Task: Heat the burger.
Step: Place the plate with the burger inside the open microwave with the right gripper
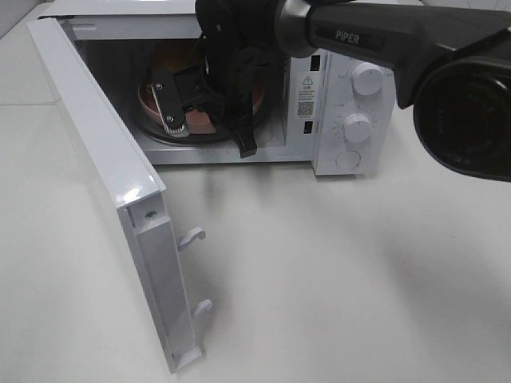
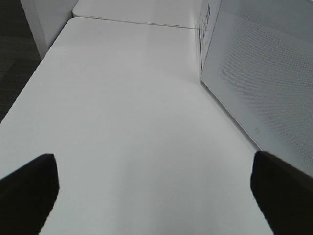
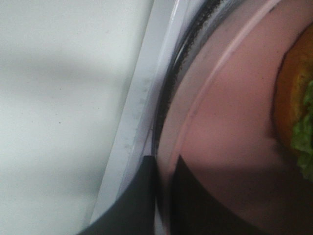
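The burger [image 3: 293, 115], an orange-brown bun with green filling, lies on a pinkish-brown dish [image 3: 230, 122] inside the open microwave [image 1: 339, 96]. In the exterior high view the dish [image 1: 148, 100] rests on the glass turntable [image 1: 160, 134], with the burger [image 1: 172, 54] mostly hidden behind my right arm. My right gripper [image 1: 209, 112] reaches into the cavity. The right wrist view shows this gripper [image 3: 164, 196] shut on the dish's rim, one dark finger on each side. My left gripper [image 2: 154, 196] hangs open over bare table, beside the door's outer face.
The microwave door [image 1: 96, 152] stands swung wide toward the front left, its latch hooks [image 1: 194, 235] pointing right. Two knobs [image 1: 367, 78] and a button sit on the control panel. The white table [image 1: 335, 279] spreads in front of the microwave.
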{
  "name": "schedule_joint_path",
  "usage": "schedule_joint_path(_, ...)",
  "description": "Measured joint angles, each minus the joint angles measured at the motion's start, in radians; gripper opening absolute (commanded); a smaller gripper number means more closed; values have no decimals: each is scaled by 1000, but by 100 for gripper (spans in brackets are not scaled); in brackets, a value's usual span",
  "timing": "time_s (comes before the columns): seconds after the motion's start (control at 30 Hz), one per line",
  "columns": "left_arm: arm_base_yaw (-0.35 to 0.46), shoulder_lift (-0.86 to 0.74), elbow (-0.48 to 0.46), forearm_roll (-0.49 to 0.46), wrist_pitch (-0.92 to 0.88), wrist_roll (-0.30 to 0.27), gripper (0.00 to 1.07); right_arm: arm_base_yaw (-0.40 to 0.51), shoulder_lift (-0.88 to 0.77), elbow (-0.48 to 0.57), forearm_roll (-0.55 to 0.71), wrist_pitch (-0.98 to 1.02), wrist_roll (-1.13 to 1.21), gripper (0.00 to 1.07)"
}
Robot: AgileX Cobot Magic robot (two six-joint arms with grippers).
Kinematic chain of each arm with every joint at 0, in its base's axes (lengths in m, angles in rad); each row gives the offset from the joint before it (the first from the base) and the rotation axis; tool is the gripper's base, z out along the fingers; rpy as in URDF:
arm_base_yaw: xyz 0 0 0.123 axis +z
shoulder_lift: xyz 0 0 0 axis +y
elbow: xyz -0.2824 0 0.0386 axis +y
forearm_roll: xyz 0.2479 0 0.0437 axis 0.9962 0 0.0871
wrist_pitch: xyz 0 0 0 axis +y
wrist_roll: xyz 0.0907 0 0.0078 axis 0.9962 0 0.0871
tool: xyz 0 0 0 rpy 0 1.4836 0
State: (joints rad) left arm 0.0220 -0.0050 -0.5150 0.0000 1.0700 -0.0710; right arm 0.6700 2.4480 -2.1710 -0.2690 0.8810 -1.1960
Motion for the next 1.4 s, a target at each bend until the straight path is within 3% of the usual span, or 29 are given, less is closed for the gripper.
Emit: schedule_joint_path(1.4,0,0,0,0,0,1,102,-2,31,-13,46,-41,21,3)
